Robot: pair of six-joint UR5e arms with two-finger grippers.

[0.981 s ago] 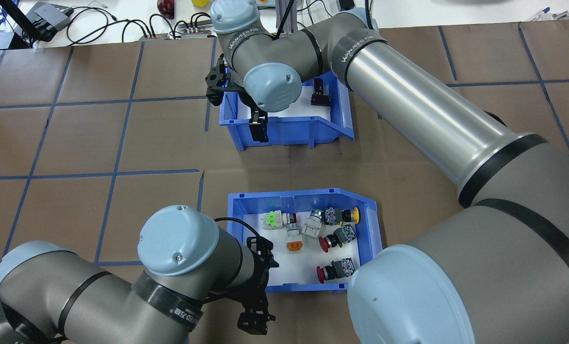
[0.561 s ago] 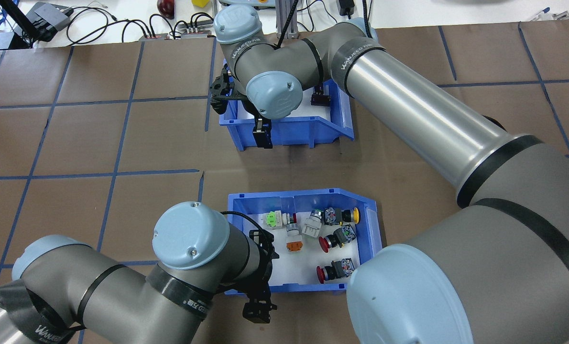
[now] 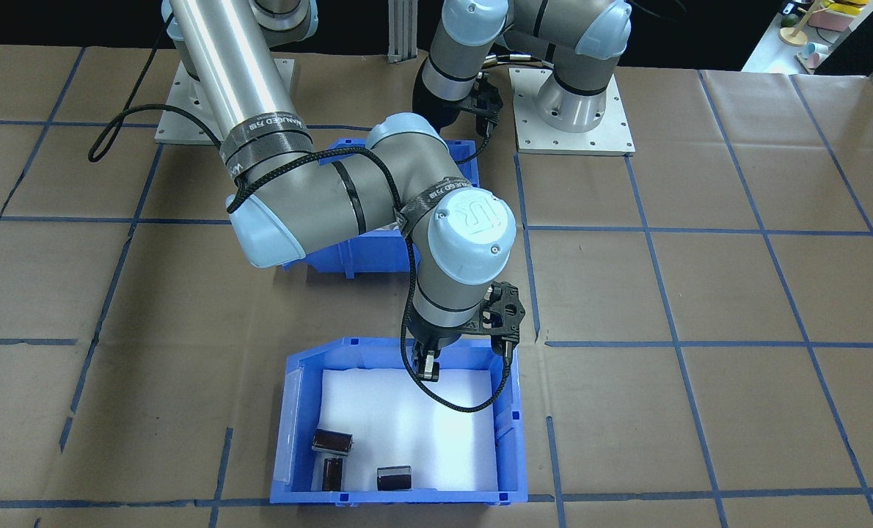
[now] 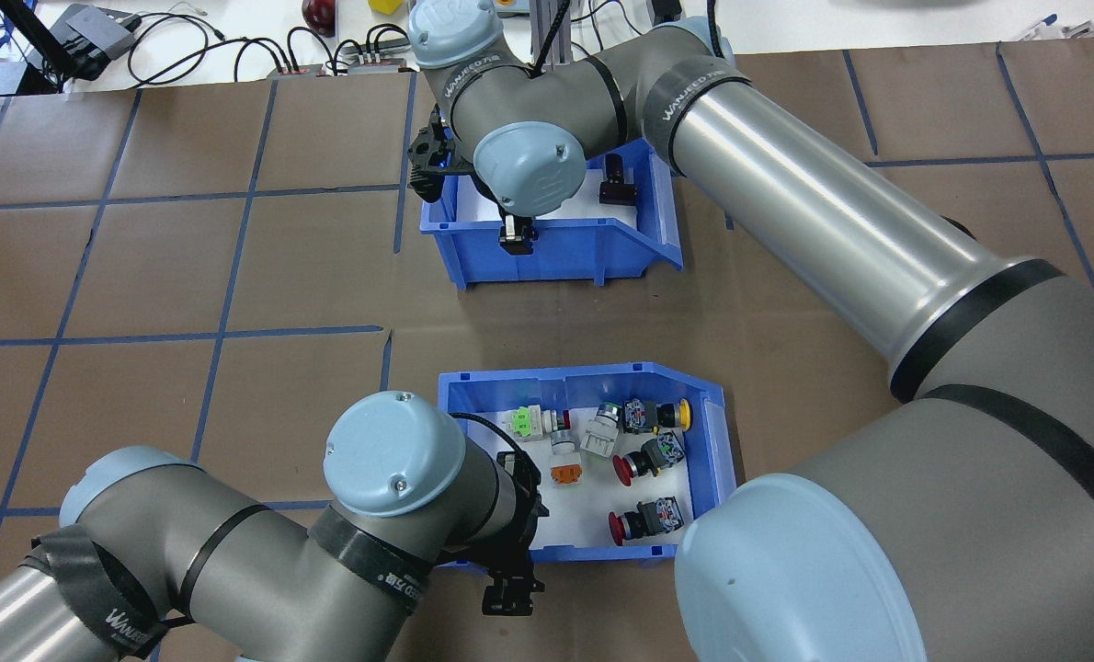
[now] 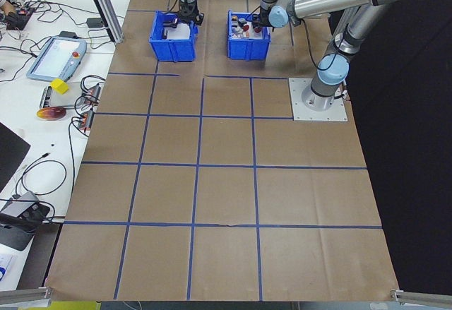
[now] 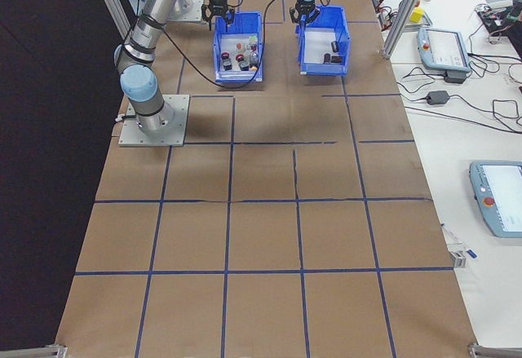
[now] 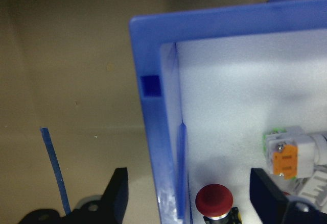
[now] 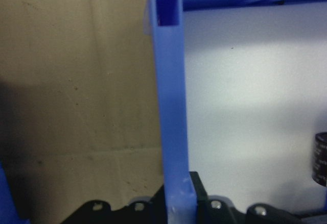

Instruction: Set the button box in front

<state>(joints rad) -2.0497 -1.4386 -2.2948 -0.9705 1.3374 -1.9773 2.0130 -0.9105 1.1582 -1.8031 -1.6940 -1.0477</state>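
On the brown paper table (image 4: 234, 276), we see the button box (image 4: 703, 432) lying nearer the robot than the twin bin (image 4: 565, 257). Our left gripper (image 7: 186, 196) straddles its wall, jaws apart. Our right gripper (image 8: 173, 203) is clamped on the twin bin's wall.

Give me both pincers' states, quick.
Left pincer: open, fingers straddling the button box wall.
Right pincer: shut on the wall of the other blue bin.

My two bins (image 4: 712, 432) are blue with white liners; the buttons (image 4: 625, 469) are red, yellow, green, orange; brown paper (image 4: 142, 276) carries blue gridlines.
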